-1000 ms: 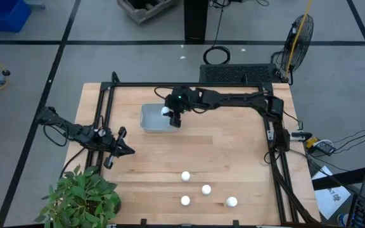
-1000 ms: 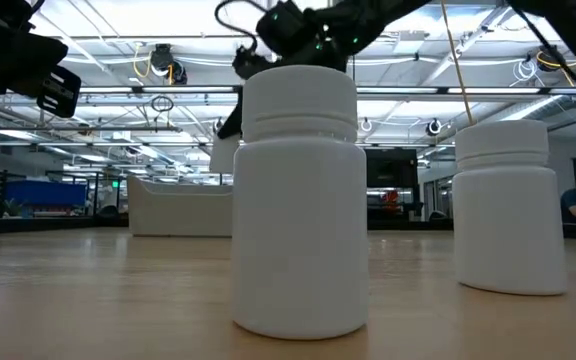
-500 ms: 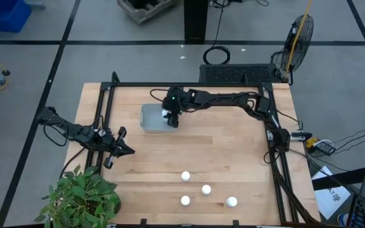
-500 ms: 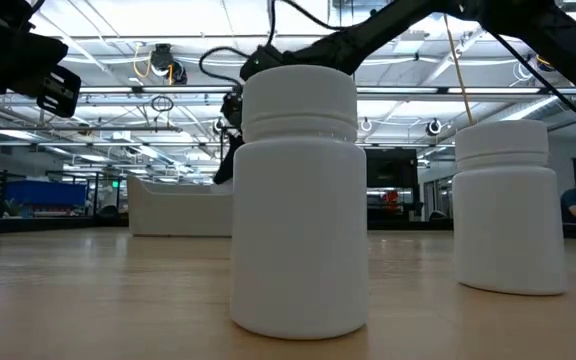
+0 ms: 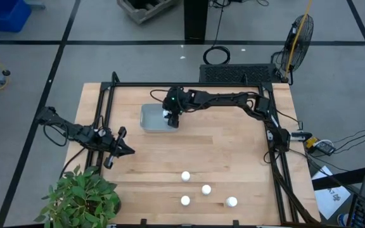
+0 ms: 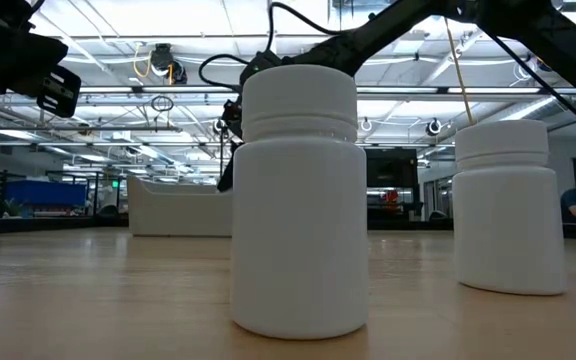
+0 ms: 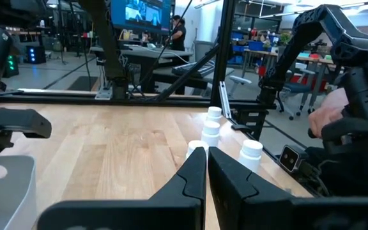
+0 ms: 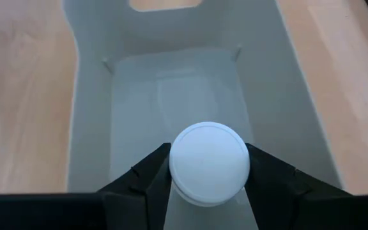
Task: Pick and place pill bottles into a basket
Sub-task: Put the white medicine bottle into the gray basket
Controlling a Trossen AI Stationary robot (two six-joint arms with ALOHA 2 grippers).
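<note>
Your pale grey-blue plastic basket (image 5: 152,118), a shallow rectangular bin with rounded corners, sits on the far left part of the light wooden table (image 5: 220,152). In the right wrist view, its floor (image 8: 171,102) looks bare ahead of the gripper, and a handle cutout shows in its far end wall.

One small white round pill bottle (image 8: 209,163) is over the basket's right end, its flat cap facing the wrist camera. Your right gripper (image 5: 170,117) has it pinched, one dark finger (image 8: 270,179) pressed against each side of the bottle, closed only as far as the bottle's width. You cannot tell whether the bottle touches the basket floor.

Four more small white round pill bottles stand upright on the near part of the table, well apart from the basket: one (image 5: 185,176) farthest back, one (image 5: 206,189) just right of it, one (image 5: 185,201) nearest the front edge, and one (image 5: 232,202) farthest right. In the low view, two of them fill the foreground (image 6: 298,200) (image 6: 508,205).

Your left gripper (image 5: 122,150) waits at the table's left edge, holding nothing, its fingers nearly together with a thin gap.

A leafy green potted plant (image 5: 81,199) sits at the near left corner.
</note>
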